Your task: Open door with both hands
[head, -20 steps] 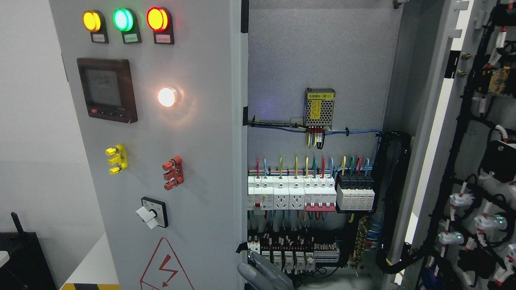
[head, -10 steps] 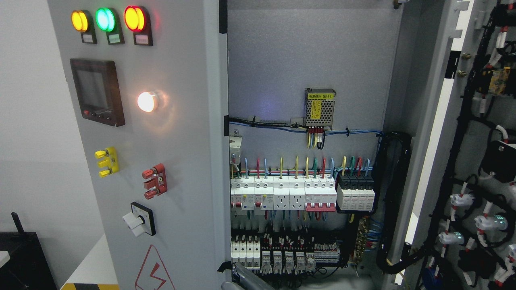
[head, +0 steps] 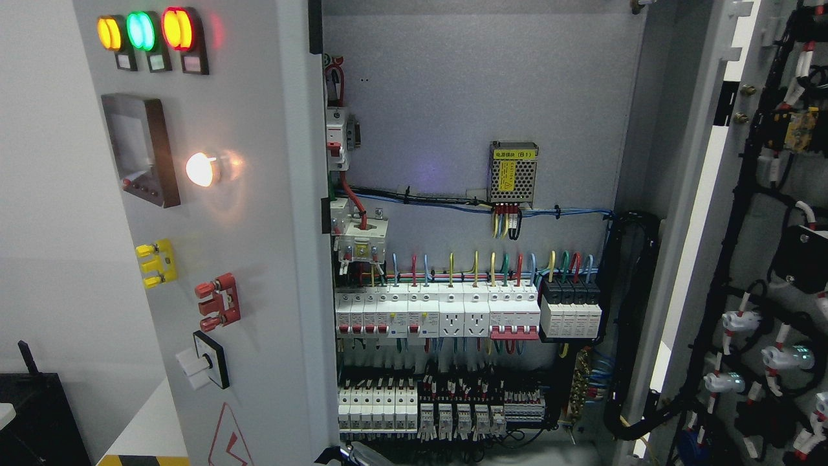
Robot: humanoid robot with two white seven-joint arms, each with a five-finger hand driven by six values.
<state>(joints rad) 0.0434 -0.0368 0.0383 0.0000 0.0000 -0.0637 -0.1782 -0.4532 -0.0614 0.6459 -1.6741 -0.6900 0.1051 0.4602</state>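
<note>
The grey left door [head: 259, 259] of the electrical cabinet stands swung out to the left, its front panel turned away at an angle. The right door [head: 763, 259] is wide open at the right, showing its wired inner side. Between them the cabinet's back panel [head: 485, 97] is exposed, with a row of breakers [head: 440, 314] and a small power supply [head: 513, 171]. A thin grey sliver of my right hand [head: 352, 453] shows at the bottom edge, just by the left door's free edge. I cannot see how it sits against the door. My left hand is out of view.
The left door carries three lit indicator lamps [head: 143, 30], a meter [head: 139, 149], a glowing white lamp [head: 199, 169] and a rotary switch [head: 207, 359]. A black box [head: 39, 421] and a white surface [head: 142, 421] lie at the lower left, beyond the door.
The left door has swung further left, uncovering more breakers and wiring on the cabinet's left side. The grey hand has moved left with the door's edge and sunk almost out of view.
</note>
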